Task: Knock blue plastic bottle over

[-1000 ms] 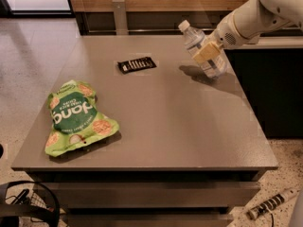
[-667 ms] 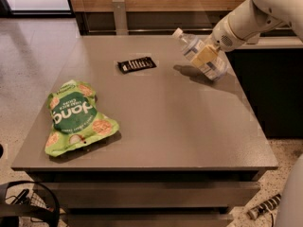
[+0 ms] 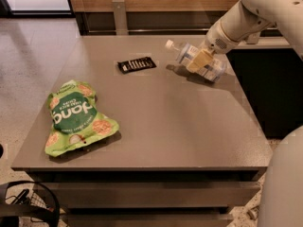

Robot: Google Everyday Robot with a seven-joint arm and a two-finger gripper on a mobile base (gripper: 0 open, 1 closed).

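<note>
**Bottle tipped further, close to lying flat**

Camera view: the blue plastic bottle (image 3: 185,54) sits at the far right of the grey tabletop (image 3: 165,126). It leans steeply, close to flat. Its white cap (image 3: 169,45) points left and stands a little above the surface, while the base end lies to the right, near the tabletop's right edge. The gripper (image 3: 200,60) lies across the bottle's middle, its tan tip touching the pale label. The white arm (image 3: 236,22) reaches in from the upper right. The gripper is clamped on the bottle.

Set against the frame 0.7 s ago, the cap has dropped lower and moved further left, so the bottle is tilted more than it was. The gripper has come down with it and sits a little nearer the tabletop.

The green snack bag (image 3: 75,117) lies flat on the left side, well apart from the bottle. The black flat packet (image 3: 137,64) rests toward the far middle, left of the cap. Both are where they were before.
</note>
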